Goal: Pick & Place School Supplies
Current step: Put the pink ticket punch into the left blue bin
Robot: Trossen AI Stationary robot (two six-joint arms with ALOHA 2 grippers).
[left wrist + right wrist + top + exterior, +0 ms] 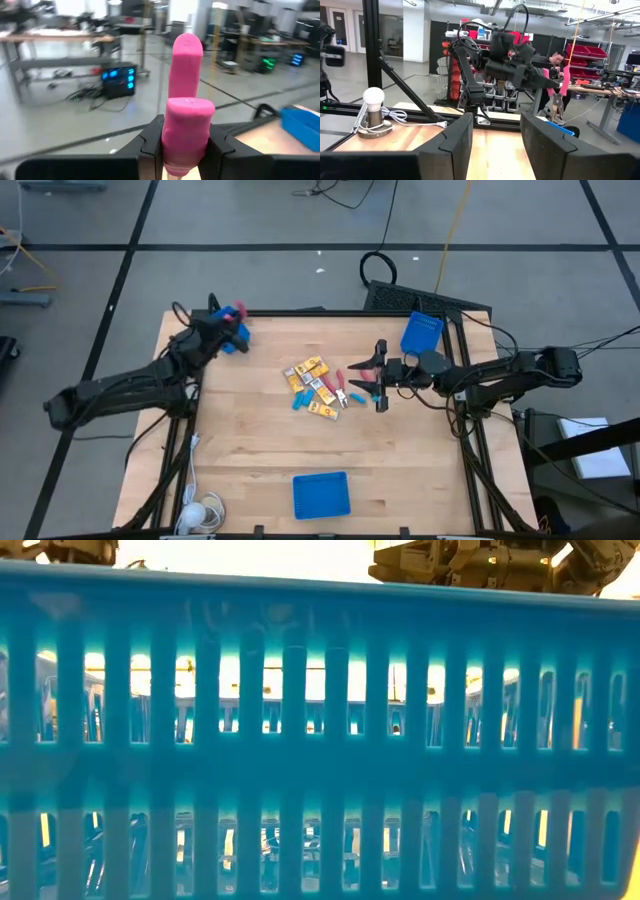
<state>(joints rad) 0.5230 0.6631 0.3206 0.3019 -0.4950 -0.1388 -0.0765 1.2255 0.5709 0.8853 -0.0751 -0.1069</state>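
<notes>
Plainly, left tool (pixel 182 150) clamps pink-handled pliers (pixel 186 100) — right tool (pixel 495 137) stands open, holding nothing — no writing legible.

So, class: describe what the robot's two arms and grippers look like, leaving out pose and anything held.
Both arms are dark, slim and jointed, with black cables running along them. The left gripper has two black, blocky fingers. The right gripper has two broad, black fingers with angled, flat inner faces.

light: even overhead | low view: backlit glare | left wrist: blurred
</notes>
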